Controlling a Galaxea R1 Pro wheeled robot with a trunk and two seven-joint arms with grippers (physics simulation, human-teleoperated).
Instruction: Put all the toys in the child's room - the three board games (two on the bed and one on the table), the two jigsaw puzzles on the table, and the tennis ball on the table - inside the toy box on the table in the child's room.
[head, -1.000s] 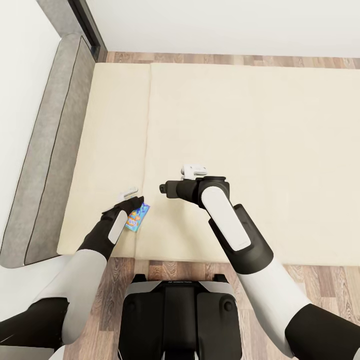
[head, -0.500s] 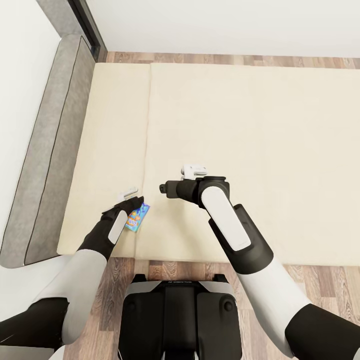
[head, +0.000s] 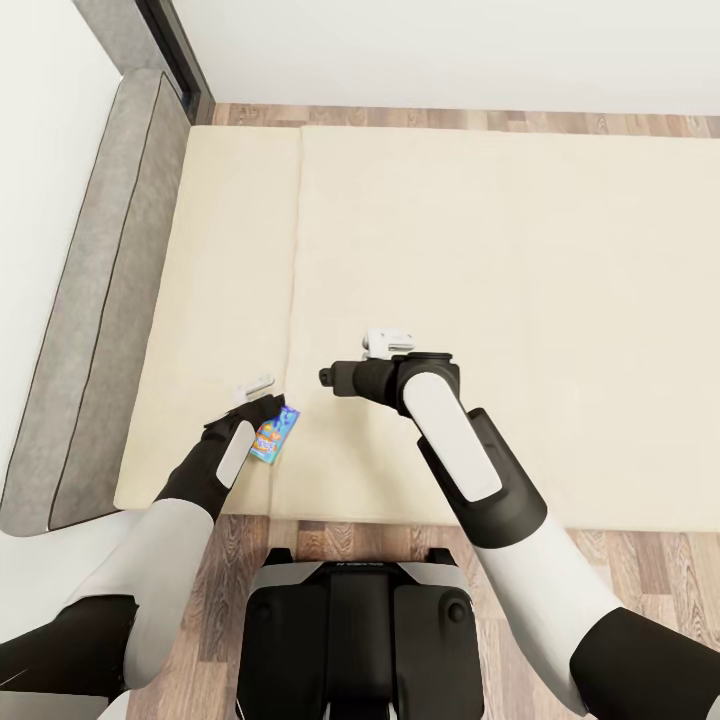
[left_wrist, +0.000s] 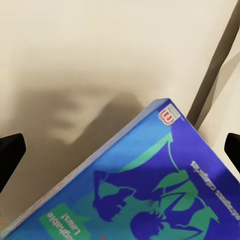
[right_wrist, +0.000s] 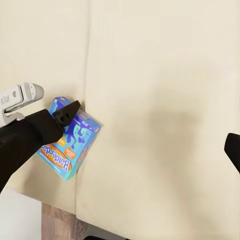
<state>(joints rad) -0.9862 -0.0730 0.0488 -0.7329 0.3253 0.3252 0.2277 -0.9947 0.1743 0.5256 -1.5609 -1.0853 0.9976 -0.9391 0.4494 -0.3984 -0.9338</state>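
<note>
Where the lengthwise seam (head: 290, 330) runs down the cream bed (head: 480, 260), the small blue cartoon-printed board game (head: 275, 434) lies close to the bed's near edge, just on the seam line, its long side angled a little off the seam. The left gripper (head: 258, 392) sits over the box's far end; in the head view its dark fingers stand by the box's top corner, and the dark wrist covers part of the box's left side. From the left wrist view the box (left_wrist: 160, 190) lies large between the two dark fingertips (left_wrist: 10, 155), which stand at the picture's two edges, well apart, jaws spread wide with the box's blue face and its green figure print between them; whether either finger touches the card I cannot tell. The right wrist view shows the same box (right_wrist: 72, 142) tilted on the mattress by the seam, orange lettering along one end, with the left gripper's (right_wrist: 67, 112) dark finger laid over its upper corner. The right gripper (head: 388, 340) hangs over bare mattress, right of the seam and well apart from the box; its jaw state I cannot tell. Grey upholstered headboard (head: 90, 300) along the bed's left. Wood-plank floor (head: 640, 560) at the bed's near side.
</note>
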